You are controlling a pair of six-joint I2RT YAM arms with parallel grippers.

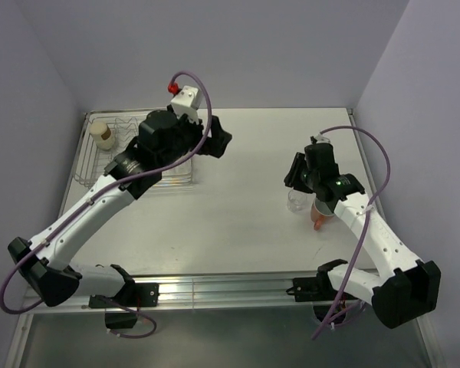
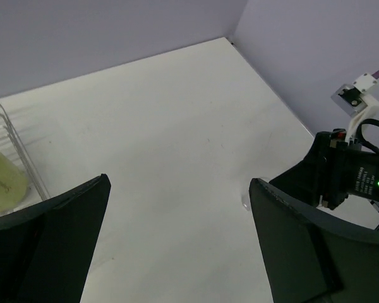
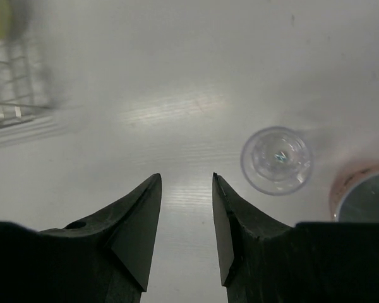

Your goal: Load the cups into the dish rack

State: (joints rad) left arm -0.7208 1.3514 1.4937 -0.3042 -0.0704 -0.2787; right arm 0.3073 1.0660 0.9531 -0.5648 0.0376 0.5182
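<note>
The silver wire dish rack (image 1: 90, 165) stands at the far left and is partly covered by my left arm. A pale yellow-green mug (image 1: 102, 135) sits in it and also shows in the left wrist view (image 2: 2, 184). A clear glass (image 1: 297, 202) stands upright on the table at the right, with the orange-salmon mug (image 1: 320, 215) beside it, partly under my right arm. My right gripper (image 3: 187, 177) is open and empty, hovering just left of the glass (image 3: 276, 160) and the mug (image 3: 361, 197). My left gripper (image 2: 179, 180) is wide open and empty, over bare table right of the rack. The brown cup is in the rack, and the second glass is out of view.
Lilac walls close the table at the back and both sides. The right arm's wrist (image 2: 350, 177) shows at the right edge of the left wrist view. A metal rail (image 1: 215, 290) runs along the table's near edge between the arm bases.
</note>
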